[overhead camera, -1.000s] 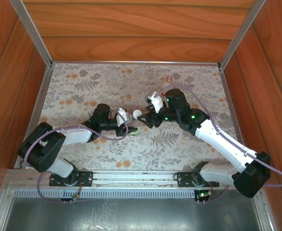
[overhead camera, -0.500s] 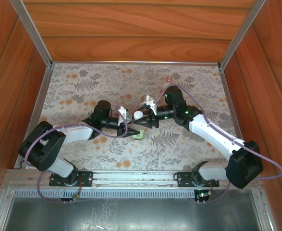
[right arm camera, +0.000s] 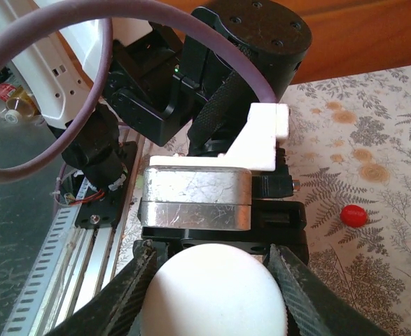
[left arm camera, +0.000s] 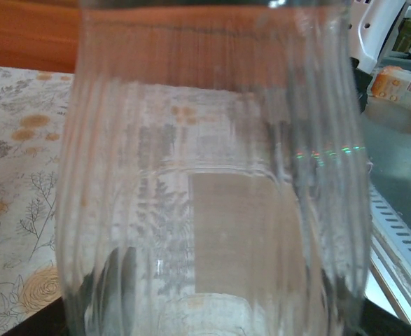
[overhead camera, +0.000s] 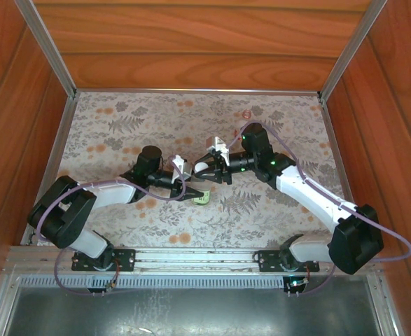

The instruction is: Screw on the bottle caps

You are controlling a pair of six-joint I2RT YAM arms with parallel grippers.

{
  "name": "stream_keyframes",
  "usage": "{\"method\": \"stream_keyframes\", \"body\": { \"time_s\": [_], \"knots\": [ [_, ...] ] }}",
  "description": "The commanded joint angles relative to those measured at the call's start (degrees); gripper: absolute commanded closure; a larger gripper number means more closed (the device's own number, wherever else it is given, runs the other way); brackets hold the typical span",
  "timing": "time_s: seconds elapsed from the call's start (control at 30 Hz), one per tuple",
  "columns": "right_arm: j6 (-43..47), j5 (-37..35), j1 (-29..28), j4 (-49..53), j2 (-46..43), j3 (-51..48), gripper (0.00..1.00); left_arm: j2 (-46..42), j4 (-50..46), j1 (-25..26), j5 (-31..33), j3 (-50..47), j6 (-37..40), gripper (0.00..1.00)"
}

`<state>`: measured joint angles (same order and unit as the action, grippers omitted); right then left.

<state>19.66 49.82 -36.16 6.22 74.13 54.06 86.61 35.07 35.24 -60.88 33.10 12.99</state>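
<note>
- Right end effector (right arm camera: 216,311) is clamped on the small round white plastic screw cap (right arm camera: 216,283), with 1 finger on each side of its rim. In the top view it (overhead camera: 206,170) holds the cap (overhead camera: 200,166) mid-counter.
- Left end effector (overhead camera: 190,190) looks closed around the clear ribbed plastic bottle with the green-yellow label (overhead camera: 200,197). The bottle (left arm camera: 212,175) sits right against the left wrist camera, just below the cap.
- The small round red plastic screw cap (right arm camera: 353,215) lies loose on the floral-patterned counter (overhead camera: 121,133), apart from both arms.
- Handling, my read: the cap is light, rigid and smooth, so grip it across the rim as it is now. It can slip in the pads once thread torque builds.
- The bottle is thin-walled and empty, so it is light, will dent, and spins easily. Hold the body firmly but don't crush it, and keep the neck free. I can't confirm the neck position from these views.
- Versus 1.0 s ago: the right arm's elbow has pulled in and its wrist has swung left, with the cap staying at roughly the same spot. The left end effector has pushed slightly forward, and more of the bottle's label shows under the cap.
- Cap not yet seated, as far as I can judge.
</note>
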Motion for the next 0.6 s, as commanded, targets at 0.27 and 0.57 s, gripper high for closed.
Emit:
{"method": "stream_keyframes", "body": {
  "time_s": [0.27, 0.57],
  "knots": [
    [-11.77, -28.04, -5.44, -6.82, -3.51, -3.76, 0.96, -5.05, 2.20, 1.51, 34.06, -1.38, -0.67, 0.44],
    [-26.90, -66.22, -17.85, -18.82, -3.21, -8.49, 1.00, -5.73, 7.70, 6.76, 48.50, -2.77, -1.10, 0.44]
  ]
}}
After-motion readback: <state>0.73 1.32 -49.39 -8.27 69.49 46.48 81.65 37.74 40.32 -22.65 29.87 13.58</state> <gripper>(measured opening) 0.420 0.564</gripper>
